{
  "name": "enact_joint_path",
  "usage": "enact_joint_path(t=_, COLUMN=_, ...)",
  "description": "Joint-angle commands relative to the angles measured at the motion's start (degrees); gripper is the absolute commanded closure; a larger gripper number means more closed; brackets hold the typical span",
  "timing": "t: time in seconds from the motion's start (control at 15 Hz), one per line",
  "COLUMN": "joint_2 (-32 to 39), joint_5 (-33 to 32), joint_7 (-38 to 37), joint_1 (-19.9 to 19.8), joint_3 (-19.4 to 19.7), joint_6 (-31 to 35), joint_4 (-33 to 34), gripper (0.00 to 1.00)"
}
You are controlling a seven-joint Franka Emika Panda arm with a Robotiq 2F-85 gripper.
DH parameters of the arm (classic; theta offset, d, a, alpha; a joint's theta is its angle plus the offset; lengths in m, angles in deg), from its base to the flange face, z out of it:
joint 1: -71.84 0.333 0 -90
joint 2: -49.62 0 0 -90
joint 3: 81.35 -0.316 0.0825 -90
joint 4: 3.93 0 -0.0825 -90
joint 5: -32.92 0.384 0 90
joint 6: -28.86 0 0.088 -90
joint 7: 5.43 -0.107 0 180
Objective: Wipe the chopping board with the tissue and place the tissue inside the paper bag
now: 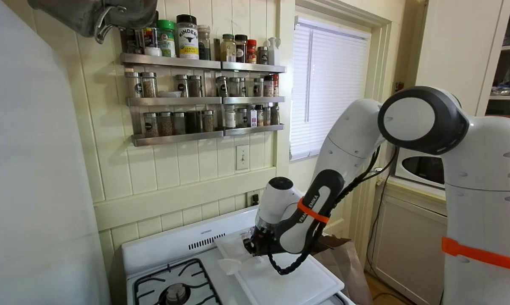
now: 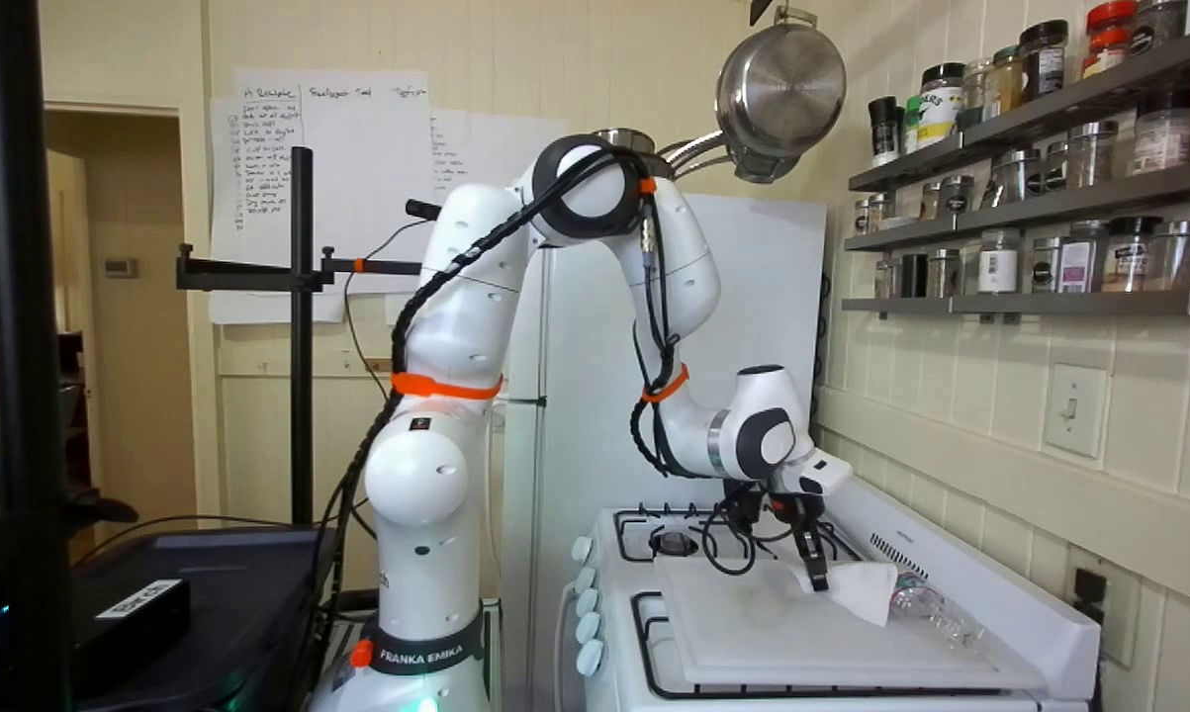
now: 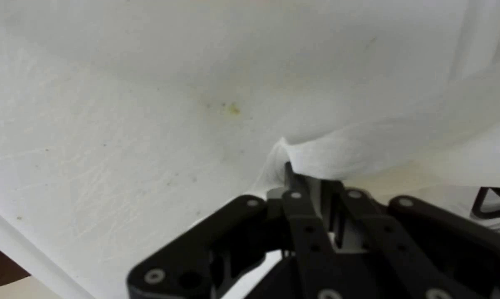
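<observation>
In an exterior view the tissue (image 1: 229,266) lies left of the fingers (image 3: 293,180), over an edge of the board (image 1: 293,284); the wrist view shows the fingers all but closed on the tissue, a fold hiding how deeply. Rightward runs bare board, room for a likely wiping stroke, then the bag (image 1: 346,267), just past it.

Chopping board (image 2: 802,633) on stove (image 1: 221,284) — tissue (image 2: 864,590) over board's edge — paper bag (image 1: 347,263) beside stove.
</observation>
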Motion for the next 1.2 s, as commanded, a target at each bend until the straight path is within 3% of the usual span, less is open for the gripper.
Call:
enact_joint_path(t=0.0, joint_2=-2.01, joint_5=5.42, joint_7=6.08, joint_1=-3.27, joint_3=-4.34, joint_6=-2.07, joint_4=-2.17, gripper=1.0)
enact_joint_path(t=0.27, joint_2=-4.8, joint_5=9.81, joint_7=12.13, joint_1=-6.18, joint_3=-7.0, joint_6=-3.16, joint_4=-3.29, gripper=1.0)
enact_joint_path(t=0.33, joint_2=-6.08, joint_5=15.0, joint_7=16.66, joint_1=-1.16, joint_3=-2.29, joint_6=-2.76, joint_4=-3.87, gripper=1.0)
enact_joint_path(t=0.4, joint_2=-7.03, joint_5=17.43, joint_7=19.08, joint_1=-1.36, joint_3=-2.43, joint_6=-2.92, joint_4=-4.25, gripper=1.0)
enact_joint_path(t=0.53, joint_2=-8.7, joint_5=24.9, joint_7=27.55, joint_1=-1.15, joint_3=-3.32, joint_6=-5.43, joint_4=-4.96, gripper=1.0)
enact_joint_path(t=0.6, joint_2=-9.3, joint_5=28.42, joint_7=32.0, joint_1=-5.43, joint_3=-8.2, joint_6=-8.08, joint_4=-4.92, gripper=1.0)
enact_joint_path(t=0.67, joint_2=-10.1, joint_5=30.05, joint_7=34.77, joint_1=-4.84, joint_3=-7.48, joint_6=-10.82, joint_4=-4.8, gripper=1.0)
enact_joint_path(t=0.73, joint_2=-10.75, joint_5=33.09, joint_7=38.33, joint_1=-1.32, joint_3=-4.26, joint_6=-13.68, joint_4=-4.59, gripper=1.0)
enact_joint_path(t=1.13, joint_2=-15.19, joint_5=28.65, joint_7=43.38, joint_1=-0.19, joint_3=0.99, joint_6=-29.39, joint_4=-4.19, gripper=1.0)
